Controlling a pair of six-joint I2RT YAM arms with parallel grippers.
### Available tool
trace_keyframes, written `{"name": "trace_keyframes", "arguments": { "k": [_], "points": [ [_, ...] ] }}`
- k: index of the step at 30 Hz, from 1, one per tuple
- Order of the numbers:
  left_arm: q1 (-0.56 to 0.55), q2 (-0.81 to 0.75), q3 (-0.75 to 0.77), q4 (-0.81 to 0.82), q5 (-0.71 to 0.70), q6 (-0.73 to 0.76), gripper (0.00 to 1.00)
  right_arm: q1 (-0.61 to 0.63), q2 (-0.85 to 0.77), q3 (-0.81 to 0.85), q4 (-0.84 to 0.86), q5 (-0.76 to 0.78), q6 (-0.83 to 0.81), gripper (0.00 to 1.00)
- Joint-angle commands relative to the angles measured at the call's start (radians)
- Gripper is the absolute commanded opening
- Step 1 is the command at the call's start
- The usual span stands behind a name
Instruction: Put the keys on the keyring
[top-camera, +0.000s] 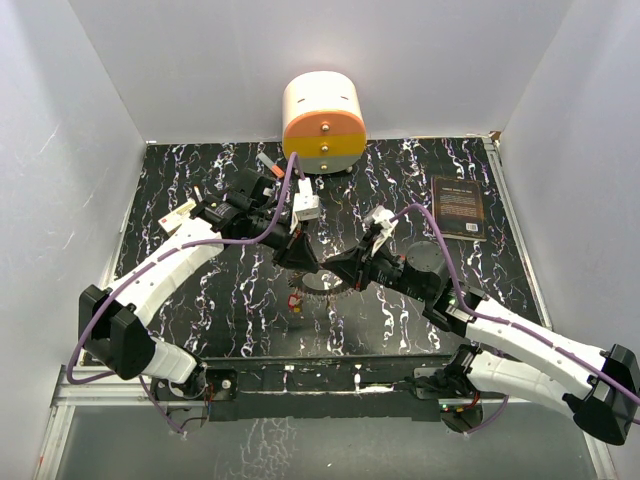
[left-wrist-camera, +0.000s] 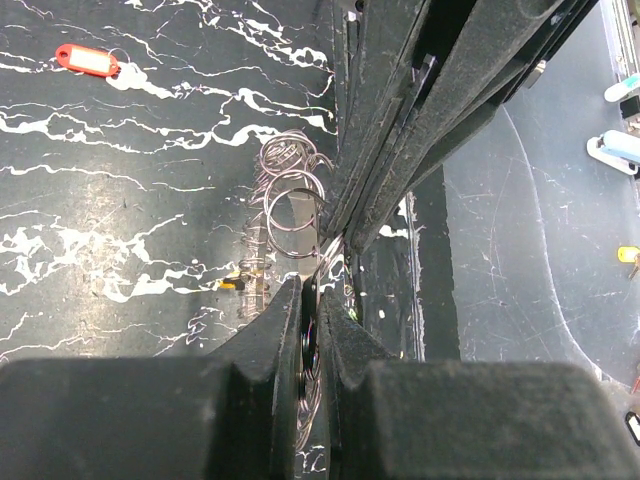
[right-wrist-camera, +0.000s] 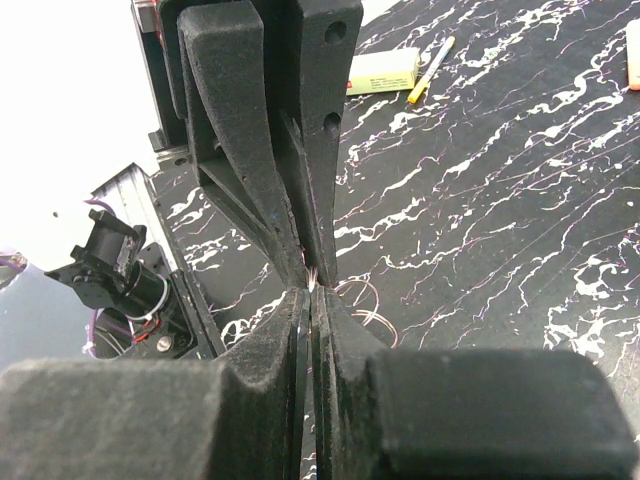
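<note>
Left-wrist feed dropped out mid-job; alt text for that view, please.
The left gripper, at the bottom, is pinched shut on the keyring, tip to tip with the right gripper pointing down from the top. A red key tag lies apart at upper left on the black marbled table.

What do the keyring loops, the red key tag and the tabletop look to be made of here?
The keyring is thin wire loops, silvery with bright glints: probably steel. The red key tag looks plastic: smooth, uniform red with a thin pale outline around its panel. The tabletop is black with white veining, marble-look; printed sheet or stone, the look leaves open.
</note>
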Motion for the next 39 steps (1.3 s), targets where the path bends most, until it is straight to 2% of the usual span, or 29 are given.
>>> {"name": "trace_keyframes", "arguments": {
  "k": [1,8,12,22,26,32,39],
  "points": [
    [0.015,-0.029,0.034,-0.034,0.002,0.02,0.0,-0.003,-0.025,0.002,0.065,0.003,0.008,0.08],
    [0.013,-0.025,0.043,-0.051,-0.016,0.026,0.0,-0.003,-0.031,0.005,0.065,0.02,0.01,0.1],
    [0.014,-0.03,0.047,-0.064,-0.009,0.034,0.0,-0.003,-0.02,0.016,0.058,0.02,0.01,0.08],
    [0.014,-0.018,0.027,-0.03,0.005,0.005,0.0,-0.004,0.051,0.045,0.109,-0.078,0.044,0.08],
    [0.014,-0.012,0.02,-0.022,0.008,-0.003,0.12,-0.003,0.06,0.066,0.105,-0.09,0.048,0.08],
    [0.014,0.0,0.031,-0.023,0.014,-0.012,0.23,-0.003,0.052,0.072,0.102,-0.083,0.051,0.08],
    [0.015,0.005,0.051,-0.037,0.014,-0.01,0.26,-0.003,0.042,0.075,0.092,-0.07,0.055,0.08]
  ]
}}
